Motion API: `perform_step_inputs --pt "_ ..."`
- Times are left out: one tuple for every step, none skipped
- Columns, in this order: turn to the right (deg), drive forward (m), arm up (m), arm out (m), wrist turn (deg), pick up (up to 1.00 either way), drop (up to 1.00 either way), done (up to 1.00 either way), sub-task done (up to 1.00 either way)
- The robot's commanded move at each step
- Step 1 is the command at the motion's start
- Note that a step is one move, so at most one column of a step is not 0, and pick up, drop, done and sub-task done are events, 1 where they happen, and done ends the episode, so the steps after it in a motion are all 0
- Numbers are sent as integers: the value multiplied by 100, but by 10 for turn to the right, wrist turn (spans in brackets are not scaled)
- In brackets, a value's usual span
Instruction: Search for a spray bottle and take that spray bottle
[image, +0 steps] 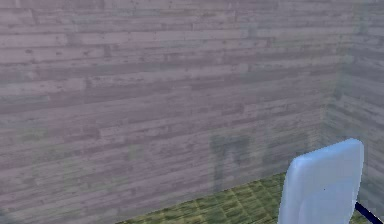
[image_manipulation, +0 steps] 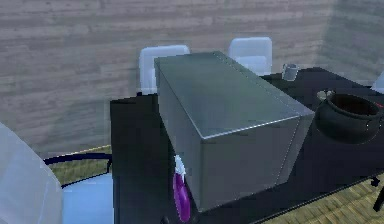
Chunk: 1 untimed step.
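Note:
A small purple bottle with a pale top (image_manipulation: 181, 192) stands near the front edge of a dark table (image_manipulation: 135, 150) in the arm side view. It sits right against the near left corner of a large grey box (image_manipulation: 230, 110). Its lower part comes down to about the picture's bottom edge.
A dark round pot (image_manipulation: 350, 115) and a small glass cup (image_manipulation: 290, 71) sit on the table's right part. Pale blue chairs (image_manipulation: 163, 62) (image_manipulation: 251, 50) (image_manipulation: 30, 180) surround the table. Another chair (image: 322, 185) stands before a wood-plank wall (image: 150, 90).

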Motion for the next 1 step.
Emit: perform_step_inputs --pt "0 0 0 0 0 100 0 0 0"
